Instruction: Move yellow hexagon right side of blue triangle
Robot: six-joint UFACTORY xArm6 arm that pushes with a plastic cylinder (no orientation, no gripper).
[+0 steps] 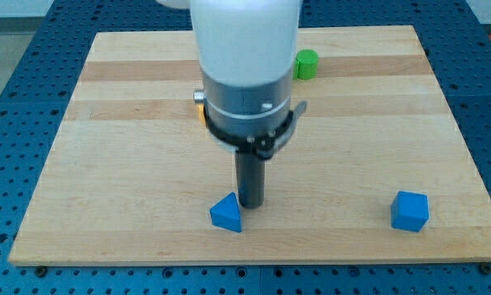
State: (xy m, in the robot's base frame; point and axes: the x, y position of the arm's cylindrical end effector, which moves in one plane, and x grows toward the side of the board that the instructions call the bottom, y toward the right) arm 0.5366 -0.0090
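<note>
A pale wooden tabletop (106, 205) sat on blue pegboard. Nearest, my tip (251, 204) stood just right of the blue triangle (226, 214); no hand exists to open or close. Farther back, the yellow hexagon (199, 104) peeked from behind the arm, apparently not yet pushed.

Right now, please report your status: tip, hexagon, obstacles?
My tip beside blue triangle, its upper right. Yellow hexagon mostly hidden behind my arm. Blue cube, green block lie apart.

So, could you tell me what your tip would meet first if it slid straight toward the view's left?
Most likely the blue triangular block: my tip sits just right of it, nearly touching. Depth is uncertain, so it may only clip the upper corner.
</note>
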